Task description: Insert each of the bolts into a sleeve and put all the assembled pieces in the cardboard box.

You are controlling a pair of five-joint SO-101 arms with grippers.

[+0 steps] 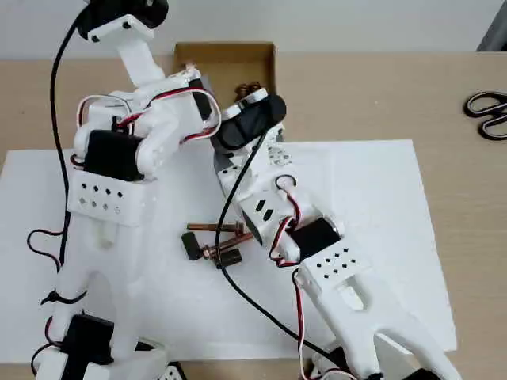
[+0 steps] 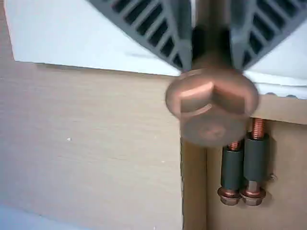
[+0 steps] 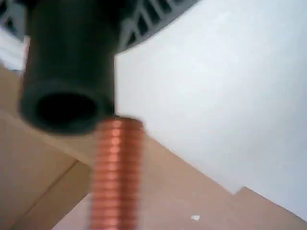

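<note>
– bolt [image 2: 211, 105] head-on, close against the left wrist lens. what grips it?
– left claw [image 2: 211, 45]. its two fingers are clamped on the shank just behind the copper head.
– and beneath it?
– cardboard box [image 2: 288, 201], with two assembled pieces [image 2: 255, 160] lying side by side, touching, heads the same way, just beside the box wall.
– the other side?
– right claw [image 3: 72, 17] is closed on a black sleeve [image 3: 67, 72], whose open mouth faces the lens. the bolt's threaded tip [image 3: 117, 163] sits at the rim of that mouth, beside the hole, not inside it.
– where is all this on the desk?
– seen from above, the box stands at the far edge of the desk [image 1: 380, 95], left of the middle. left arm [image 1: 119, 150] and right arm [image 1: 277, 214] both lean toward it and meet over its near right corner.
– what lies outside the box?
– on the white sheet [image 1: 372, 206], between the two arms, loose bolts [image 1: 214, 228] and loose sleeves [image 1: 192, 247] lie in a small cluster. whether any are joined, i cannot tell.
– anything else?
– scissors [image 1: 487, 115] by the right edge, well apart from the parts.
</note>
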